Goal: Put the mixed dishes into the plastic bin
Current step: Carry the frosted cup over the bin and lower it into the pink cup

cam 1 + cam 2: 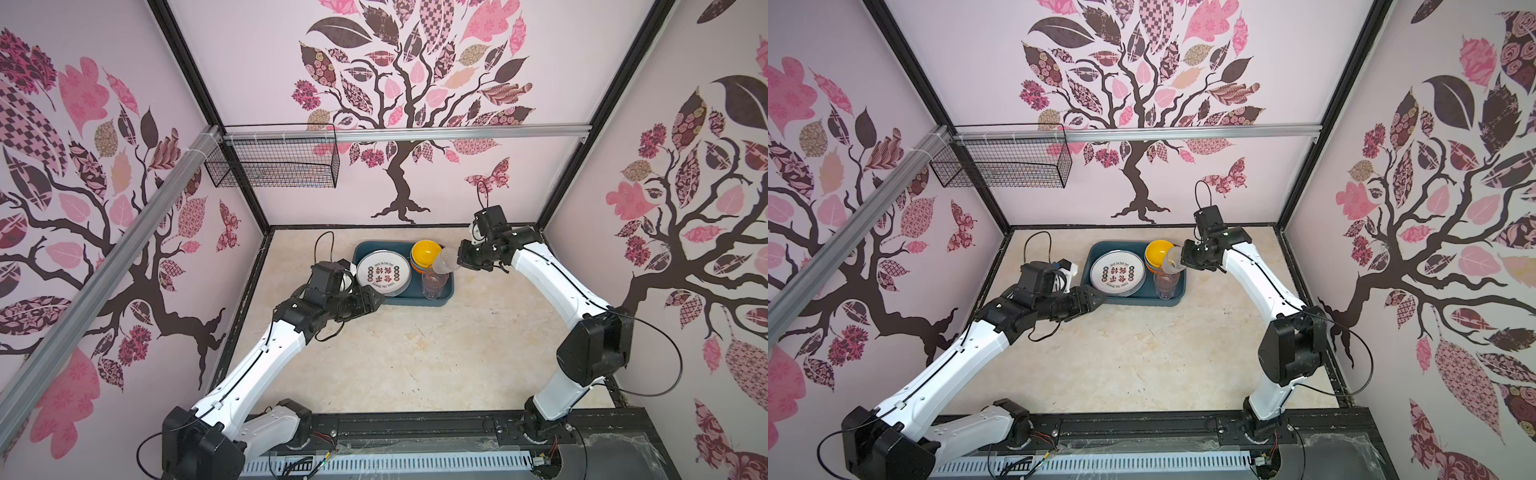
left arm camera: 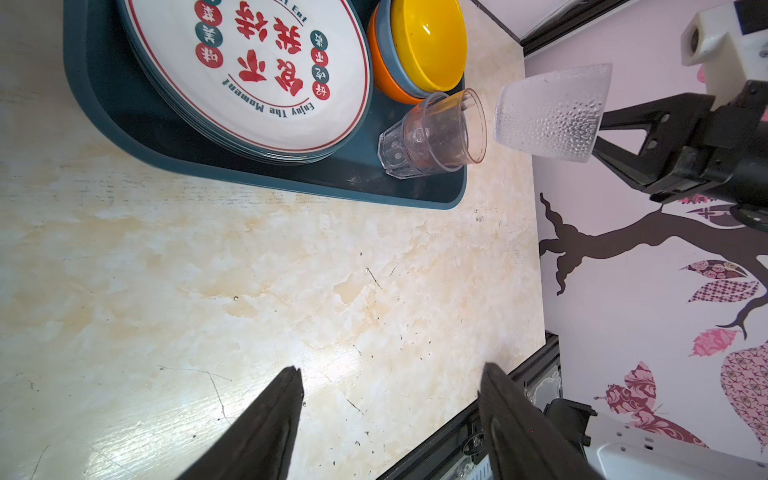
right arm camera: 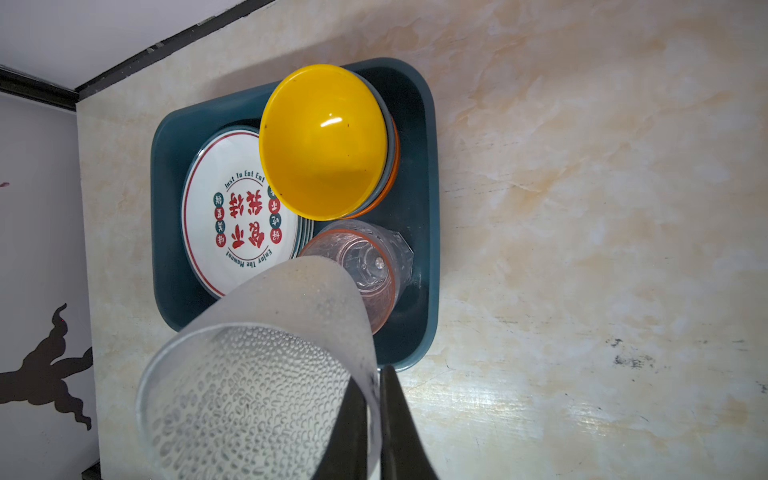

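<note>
The dark teal plastic bin (image 1: 446, 291) (image 1: 1096, 253) (image 2: 104, 95) (image 3: 432, 208) stands at the back of the table. It holds stacked white plates (image 1: 383, 272) (image 2: 257, 62), nested bowls with a yellow one on top (image 1: 426, 251) (image 3: 320, 141), and a pinkish cup (image 1: 434, 284) (image 2: 436, 133) nested in a clear one. My right gripper (image 1: 459, 258) (image 3: 374, 378) is shut on the wall of a frosted clear cup (image 1: 446, 259) (image 1: 1173, 262) (image 2: 552, 112) (image 3: 257, 374), tilted above the bin's right end. My left gripper (image 1: 380, 300) (image 2: 392, 370) hovers open and empty at the bin's front left corner.
A black wire mesh basket (image 1: 274, 160) hangs from the aluminium rail at the back left, high above the table. Patterned walls close in three sides. Beige marble tabletop (image 1: 415, 353) stretches in front of the bin.
</note>
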Motion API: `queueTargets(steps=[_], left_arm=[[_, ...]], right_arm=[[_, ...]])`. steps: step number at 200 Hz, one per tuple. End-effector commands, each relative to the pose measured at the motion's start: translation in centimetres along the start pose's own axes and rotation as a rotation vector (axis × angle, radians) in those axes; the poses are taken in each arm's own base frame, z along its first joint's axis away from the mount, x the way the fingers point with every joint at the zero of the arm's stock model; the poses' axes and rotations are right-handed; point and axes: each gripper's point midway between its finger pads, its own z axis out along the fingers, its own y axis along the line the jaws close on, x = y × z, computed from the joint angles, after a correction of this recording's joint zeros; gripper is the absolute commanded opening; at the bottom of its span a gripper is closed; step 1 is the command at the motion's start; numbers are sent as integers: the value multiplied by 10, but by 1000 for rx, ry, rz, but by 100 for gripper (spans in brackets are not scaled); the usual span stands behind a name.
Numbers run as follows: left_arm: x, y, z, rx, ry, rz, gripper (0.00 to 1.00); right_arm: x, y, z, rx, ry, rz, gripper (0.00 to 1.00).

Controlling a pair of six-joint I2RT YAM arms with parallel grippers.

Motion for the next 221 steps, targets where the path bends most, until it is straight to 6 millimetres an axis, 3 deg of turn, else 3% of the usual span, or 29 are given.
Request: queueTargets(steps=[1, 221], left_arm=[[6, 11, 2, -20, 2, 8, 70], [9, 22, 8, -38, 12, -9, 70]], right_arm=[[-1, 2, 6, 23, 19, -28, 2], [7, -4, 46, 49, 91, -33, 2]])
